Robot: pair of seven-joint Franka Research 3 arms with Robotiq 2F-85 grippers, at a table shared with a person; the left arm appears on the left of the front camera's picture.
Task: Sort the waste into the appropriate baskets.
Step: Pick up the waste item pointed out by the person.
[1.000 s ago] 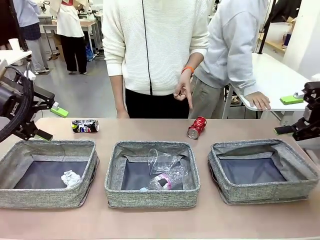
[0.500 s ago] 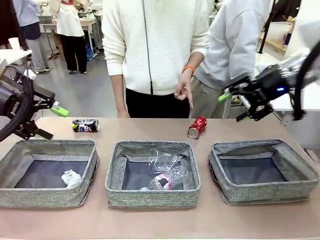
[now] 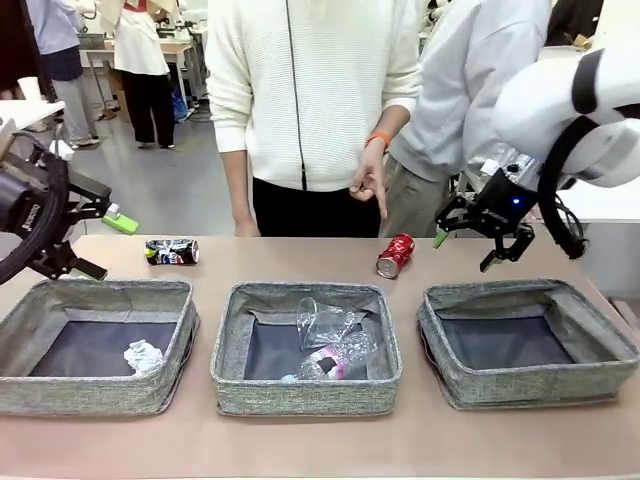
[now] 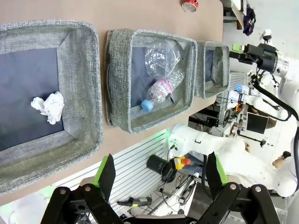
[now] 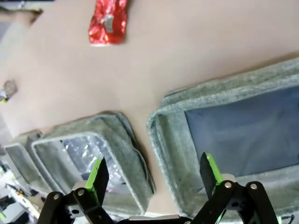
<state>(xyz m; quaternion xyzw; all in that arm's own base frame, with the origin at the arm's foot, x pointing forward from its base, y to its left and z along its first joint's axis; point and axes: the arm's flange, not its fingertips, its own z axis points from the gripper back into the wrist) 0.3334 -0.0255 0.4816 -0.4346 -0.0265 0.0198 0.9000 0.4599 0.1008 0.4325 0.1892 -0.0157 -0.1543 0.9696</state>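
Now, your R gripper (image 3: 464,251): jaws wide apart, empty, near right of crushed red metal can (image 3: 394,254) lying on table (image 3: 300,445) behind mid/right grey woven-fabric baskets (image 3: 528,385). L gripper (image 3: 100,246): also wide, empty.

Grey woven baskets (image 3: 300,395) (dark-lined) accompany a red can (image 3: 394,254), a dark blue can (image 3: 171,251) and a white paper wad (image 3: 141,356).

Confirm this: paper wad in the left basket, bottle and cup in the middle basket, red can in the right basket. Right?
No. The red can lies on the table, beyond the right basket and outside it, as the front view shows. The rest is right.
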